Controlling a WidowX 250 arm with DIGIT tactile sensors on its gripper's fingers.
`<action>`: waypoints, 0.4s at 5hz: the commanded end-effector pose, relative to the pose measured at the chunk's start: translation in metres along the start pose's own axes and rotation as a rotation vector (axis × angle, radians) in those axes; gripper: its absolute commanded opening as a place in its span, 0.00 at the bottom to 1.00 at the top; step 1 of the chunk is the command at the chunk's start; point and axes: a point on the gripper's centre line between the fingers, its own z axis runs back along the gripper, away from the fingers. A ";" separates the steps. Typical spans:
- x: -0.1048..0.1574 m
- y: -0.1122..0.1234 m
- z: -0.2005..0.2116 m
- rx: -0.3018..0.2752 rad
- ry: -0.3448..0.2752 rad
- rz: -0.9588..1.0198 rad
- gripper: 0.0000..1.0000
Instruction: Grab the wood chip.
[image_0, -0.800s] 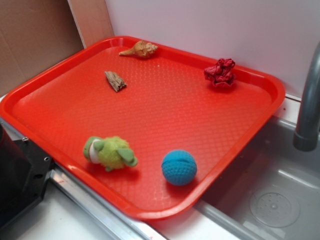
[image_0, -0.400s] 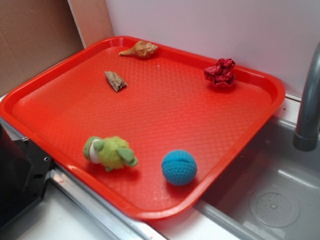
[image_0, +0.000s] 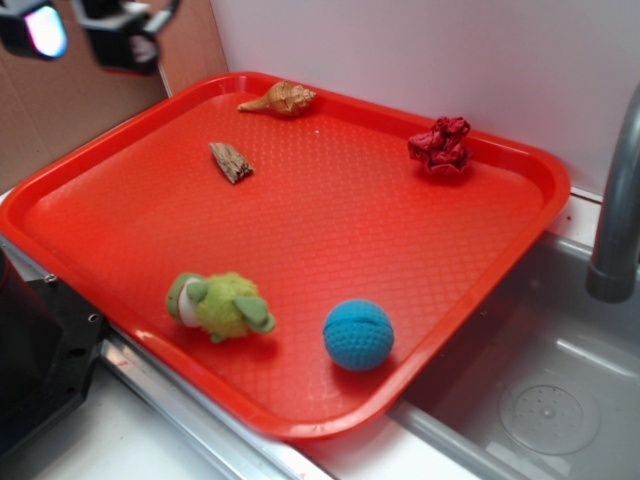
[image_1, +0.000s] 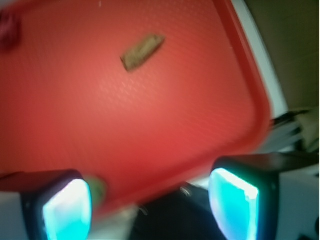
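Wrist view: wood chip (image_1: 143, 51) lying flat on red tray (image_1: 175, 125), up around 12 o'clock from gripper (image_1: 150, 205), well apart from it. Fingers (image_1: 67, 210) spread wide, gripping nothing. Blurry shot though.

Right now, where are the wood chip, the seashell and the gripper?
wood chip (image_0: 231, 162), exterior view, middle of the sliver.
seashell (image_0: 284, 98), exterior view, its wide body.
gripper (image_1: 150, 207), wrist view, midway between the fingertips.
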 end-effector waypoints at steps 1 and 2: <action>0.050 0.017 -0.063 -0.031 -0.105 0.159 1.00; 0.069 0.029 -0.081 -0.062 -0.182 0.195 1.00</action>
